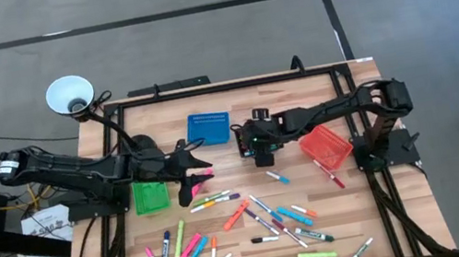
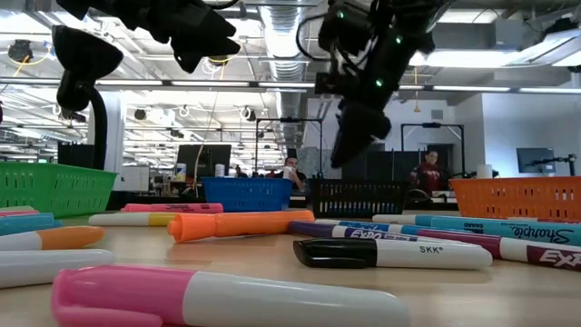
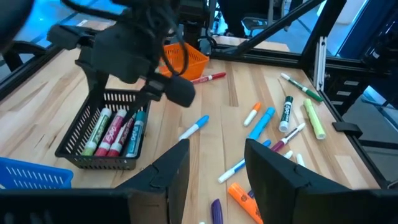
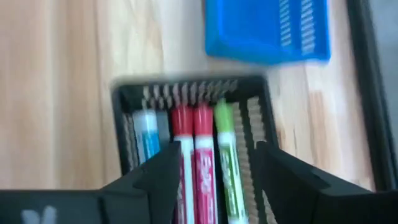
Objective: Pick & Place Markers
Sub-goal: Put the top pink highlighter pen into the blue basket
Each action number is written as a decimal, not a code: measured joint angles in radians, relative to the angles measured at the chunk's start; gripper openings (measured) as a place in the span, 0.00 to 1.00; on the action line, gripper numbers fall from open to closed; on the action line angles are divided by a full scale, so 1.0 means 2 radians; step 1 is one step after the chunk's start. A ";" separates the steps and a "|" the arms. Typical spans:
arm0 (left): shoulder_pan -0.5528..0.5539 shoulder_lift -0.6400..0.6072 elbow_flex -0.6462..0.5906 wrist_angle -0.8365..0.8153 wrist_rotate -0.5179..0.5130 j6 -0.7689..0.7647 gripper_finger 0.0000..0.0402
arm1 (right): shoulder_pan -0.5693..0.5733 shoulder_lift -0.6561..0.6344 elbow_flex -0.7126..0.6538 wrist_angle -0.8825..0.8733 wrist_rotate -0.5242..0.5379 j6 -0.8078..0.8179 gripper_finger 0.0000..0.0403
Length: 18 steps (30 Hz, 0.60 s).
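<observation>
A black mesh bin (image 4: 186, 87) holds several markers (image 4: 202, 155) lying side by side: blue, two red and one green. My right gripper (image 4: 217, 152) hangs open just above them, pointing steeply down into the bin (image 3: 93, 155); nothing sits between its fingers. In the high view it (image 1: 255, 143) covers most of the bin. My left gripper (image 1: 193, 179) waits open beside the green bin (image 1: 150, 196), raised off the table, with nothing between its fingers (image 3: 174, 168). Many more markers (image 1: 256, 231) lie flat on the near half of the table.
A blue bin (image 1: 208, 127) stands at the far edge, left of the black one. An orange bin (image 1: 324, 147) stands to the right, with a red marker (image 1: 333, 177) beside it. A black frame (image 1: 204, 89) rails the table's edges. A lamp (image 1: 69, 94) stands at the far left.
</observation>
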State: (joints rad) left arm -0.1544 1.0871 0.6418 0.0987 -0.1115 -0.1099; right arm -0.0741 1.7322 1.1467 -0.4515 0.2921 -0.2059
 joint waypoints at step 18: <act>0.000 0.000 0.000 0.015 0.000 0.000 0.37 | 0.094 -0.029 0.126 -0.160 -0.012 0.002 0.49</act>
State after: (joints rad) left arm -0.1547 1.0871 0.6418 0.1279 -0.1112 -0.1101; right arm 0.1131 1.6736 1.3988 -0.7724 0.2675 -0.2015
